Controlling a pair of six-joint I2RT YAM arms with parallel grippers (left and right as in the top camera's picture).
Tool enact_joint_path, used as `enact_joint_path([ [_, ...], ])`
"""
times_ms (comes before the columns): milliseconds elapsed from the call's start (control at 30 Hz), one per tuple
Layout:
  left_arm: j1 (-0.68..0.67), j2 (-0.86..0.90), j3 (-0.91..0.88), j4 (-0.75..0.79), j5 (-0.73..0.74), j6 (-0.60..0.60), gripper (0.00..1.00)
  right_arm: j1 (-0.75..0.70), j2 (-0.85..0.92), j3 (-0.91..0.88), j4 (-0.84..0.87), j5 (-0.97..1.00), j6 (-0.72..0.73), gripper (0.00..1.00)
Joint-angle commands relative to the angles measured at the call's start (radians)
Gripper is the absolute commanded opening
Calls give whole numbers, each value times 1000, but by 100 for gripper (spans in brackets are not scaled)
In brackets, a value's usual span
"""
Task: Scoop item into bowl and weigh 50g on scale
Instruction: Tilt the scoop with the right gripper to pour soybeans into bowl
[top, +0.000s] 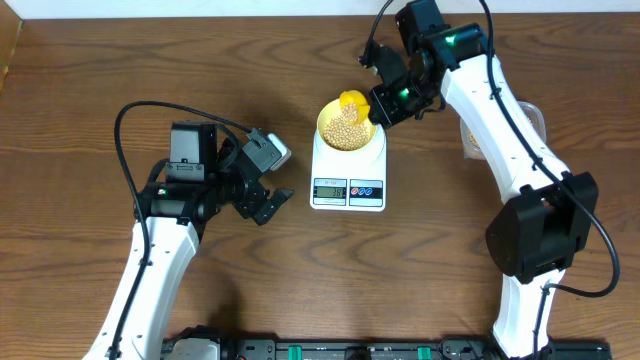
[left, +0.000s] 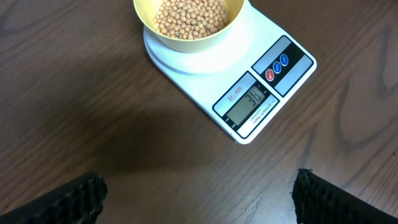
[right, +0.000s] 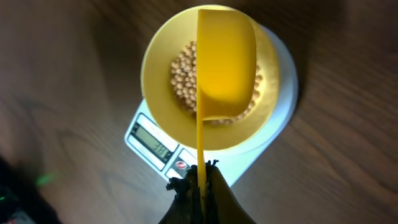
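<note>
Evidently mid-pour, the right gripper (right: 196, 186) clamps the handle of the yellow scoop (right: 225, 68), tilting it over the beans (left: 189, 15) in the bowl (right: 155, 68) on the scale (left: 205, 68), whose display (left: 250, 104) seems to read 36, so careful top-ups look needed, while the left gripper (left: 199, 196) idles wide open.

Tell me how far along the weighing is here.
Done: the bowl sits on the scale, partly filled with beans. In hand: the right gripper holds the yellow scoop over the bowl. Still to do: the display seems to read 36, so more beans are needed.
</note>
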Motion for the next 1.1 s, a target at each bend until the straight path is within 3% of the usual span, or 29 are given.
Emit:
enact_joint_path([
  [0,3,6,2,-3,-6,17,98,28,-23,-2,1,64,-23,1],
  [1067,3,6,2,-3,-6,17,98,145,-23,3,0,243,-109,1],
])
